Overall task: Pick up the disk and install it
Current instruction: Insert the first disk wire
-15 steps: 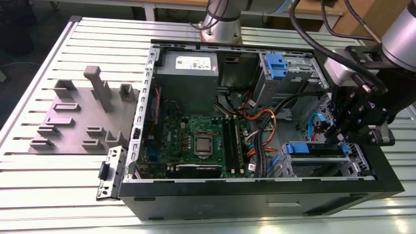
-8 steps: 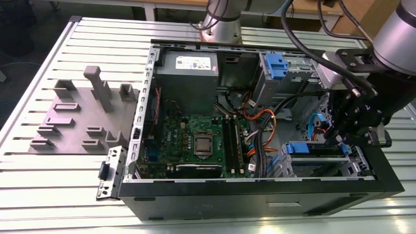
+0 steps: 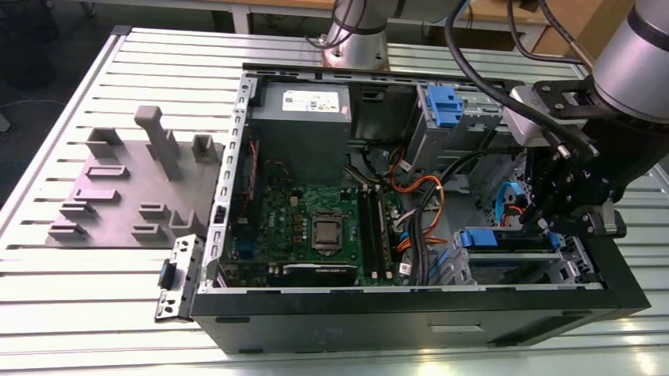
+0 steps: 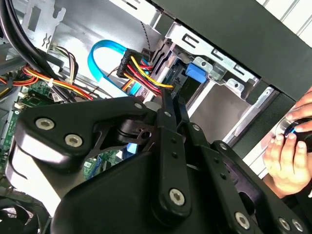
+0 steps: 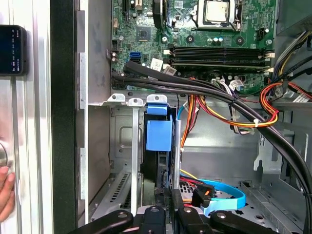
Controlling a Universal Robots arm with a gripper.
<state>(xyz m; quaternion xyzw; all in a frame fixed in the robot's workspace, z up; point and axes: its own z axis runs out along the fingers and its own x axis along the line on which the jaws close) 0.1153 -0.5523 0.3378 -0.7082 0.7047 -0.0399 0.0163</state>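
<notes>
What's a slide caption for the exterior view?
Gripper reaches into the open computer case at the blue-framed disk in its drive bay.

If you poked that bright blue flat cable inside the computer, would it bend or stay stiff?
Probably bend. The blue flat cable already curves in a loose loop, so it looks floppy, and being a thin ribbon it is likely light. It seems to end at a plug among the red and yellow wires beside the gripper, so it would likely swing, not slide away.

Second wrist view: the black tool (image 4: 168,105) reaches toward a drive bay bearing a blue tab (image 4: 195,72). Beside it run red-yellow-black wires (image 4: 141,68) and a blue ribbon cable (image 4: 100,61). A hand (image 4: 287,151) rests outside the case.
</notes>
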